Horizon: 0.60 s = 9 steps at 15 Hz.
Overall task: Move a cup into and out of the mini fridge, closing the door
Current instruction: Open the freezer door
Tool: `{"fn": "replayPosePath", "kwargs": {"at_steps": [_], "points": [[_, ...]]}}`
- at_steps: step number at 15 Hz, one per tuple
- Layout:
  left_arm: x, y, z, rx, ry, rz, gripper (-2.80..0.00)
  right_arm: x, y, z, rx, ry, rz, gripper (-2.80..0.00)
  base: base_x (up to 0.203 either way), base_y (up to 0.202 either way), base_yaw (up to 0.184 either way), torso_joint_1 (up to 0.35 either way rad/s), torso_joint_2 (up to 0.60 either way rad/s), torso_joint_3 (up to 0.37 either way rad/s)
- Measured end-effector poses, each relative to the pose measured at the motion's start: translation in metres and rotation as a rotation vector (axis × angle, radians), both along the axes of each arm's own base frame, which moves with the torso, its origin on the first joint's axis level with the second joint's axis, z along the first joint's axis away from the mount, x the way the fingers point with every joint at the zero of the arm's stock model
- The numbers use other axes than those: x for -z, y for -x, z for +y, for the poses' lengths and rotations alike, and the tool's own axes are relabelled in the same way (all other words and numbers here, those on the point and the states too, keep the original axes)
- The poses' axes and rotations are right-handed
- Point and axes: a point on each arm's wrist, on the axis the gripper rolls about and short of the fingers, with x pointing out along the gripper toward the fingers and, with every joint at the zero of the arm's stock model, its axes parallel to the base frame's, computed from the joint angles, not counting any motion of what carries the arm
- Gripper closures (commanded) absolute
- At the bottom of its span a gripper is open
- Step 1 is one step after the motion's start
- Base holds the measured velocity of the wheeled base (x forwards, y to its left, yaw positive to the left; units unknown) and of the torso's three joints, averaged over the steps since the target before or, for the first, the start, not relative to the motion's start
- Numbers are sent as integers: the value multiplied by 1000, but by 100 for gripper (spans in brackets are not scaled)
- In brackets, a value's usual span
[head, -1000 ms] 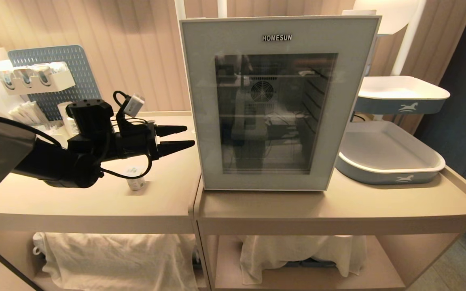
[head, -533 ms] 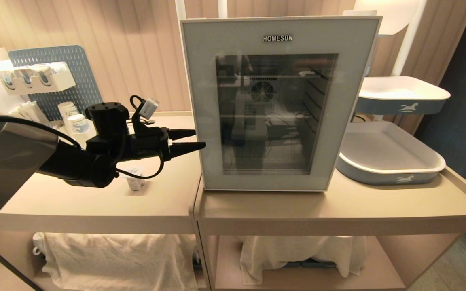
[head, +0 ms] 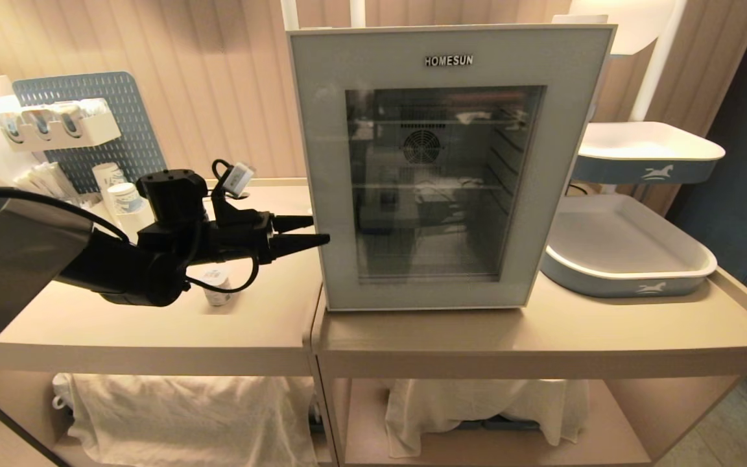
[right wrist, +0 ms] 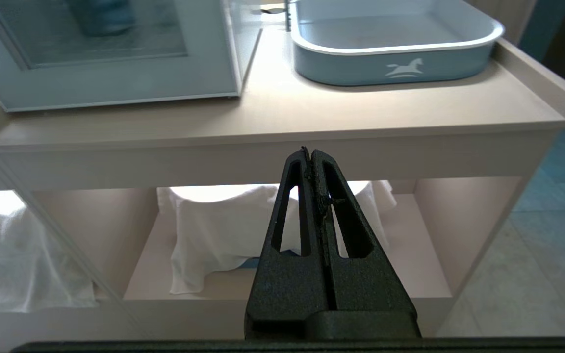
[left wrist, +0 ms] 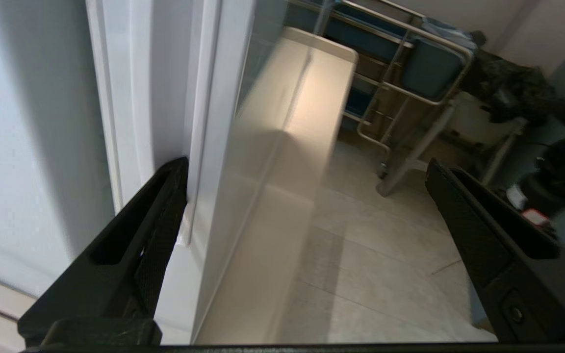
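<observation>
on the counter straight ahead of me the mini fridge (head: pixel 597 97) stands with the door (head: pixel 446 165) facing the head camera, its dark glass window showing wire shelves and a round rear fan behind it. the door looks flat against the cabinet from the front, though in the left wrist view i can see the seam between door edge (left wrist: pixel 223 122) and fridge side wall (left wrist: pixel 32 122).

my left gripper (head: pixel 312 232) reaches in level from the left, fingers spread wide, tips right at the door's left edge. in the left wrist view one finger (left wrist: pixel 160 215) sits at that seam and the other hangs out in front of the door face; i can't tell if either touches it. nothing is between the fingers.

a small white cup (head: pixel 218 288) stands on the left counter (head: pixel 153 324) below that arm, partly hidden by it and its cable. more cups (head: pixel 124 198) stand further back by a blue pegboard (head: pixel 120 117).

my right gripper (right wrist: pixel 312 162) hangs low in front of the counter edge, fingers pressed together, empty, pointing toward a white cloth (right wrist: pixel 214 230) on the lower shelf. a grey-blue tray (head: pixel 626 250) sits right of the fridge, with another (head: pixel 646 155) above it.
</observation>
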Motion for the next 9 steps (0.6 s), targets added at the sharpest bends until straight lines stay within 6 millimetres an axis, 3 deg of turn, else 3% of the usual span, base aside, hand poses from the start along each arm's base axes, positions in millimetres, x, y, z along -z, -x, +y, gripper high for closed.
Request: {"fn": "replayPosePath", "kwargs": {"at_steps": [5,9], "points": [[-11,37,3,33,-2,12,-280,0,0,0,0,1,-1,0,0,0,0,0,0,0],[-35,93,-14,132,5,-27,-280,0,0,0,-1,0,0,0,0,0,0,0,0,0]]}}
